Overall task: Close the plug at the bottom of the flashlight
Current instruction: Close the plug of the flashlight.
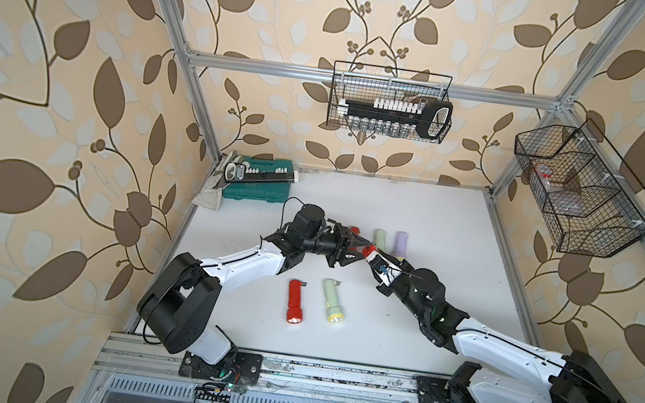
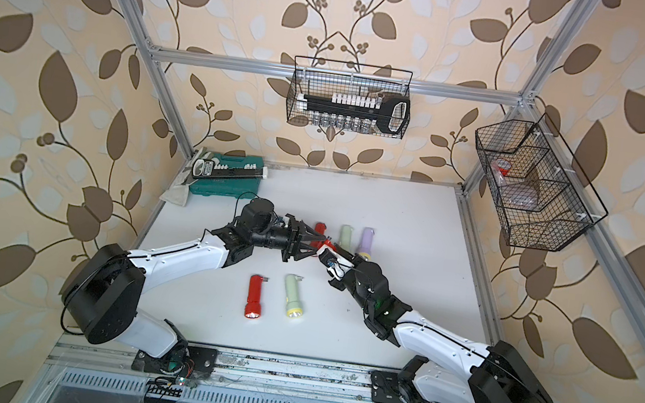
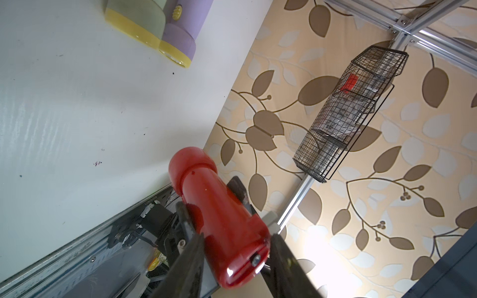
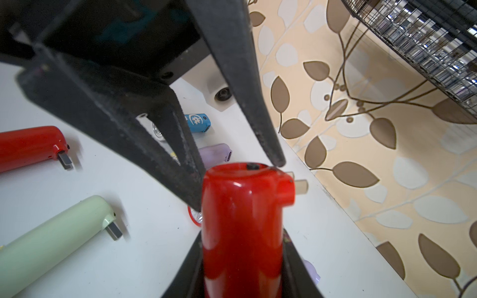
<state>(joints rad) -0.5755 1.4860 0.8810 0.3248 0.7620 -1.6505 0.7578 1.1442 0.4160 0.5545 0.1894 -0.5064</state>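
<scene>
The right claw [image 4: 241,240] clamps the red flashlight [image 1: 367,251] above the table's [image 1: 435,224] middle, its long axis aimed butt-first into the nearer left claw [image 4: 237,184], whose jaws straddle that end (pinching or not, I cannot tell), the plug [image 4: 300,184] jutting sideways.

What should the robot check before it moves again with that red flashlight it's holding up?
1. Right gripper clamps the red flashlight: ok.
2. Plug folded shut: not ok, it sticks out sideways.
3. Left gripper at the plug end: ok, its jaws straddle that end.
4. Left jaws pressing on the plug: cannot tell.
5. Loose green flashlight out of the way: ok, it lies on the table, apart from both arms.
</scene>
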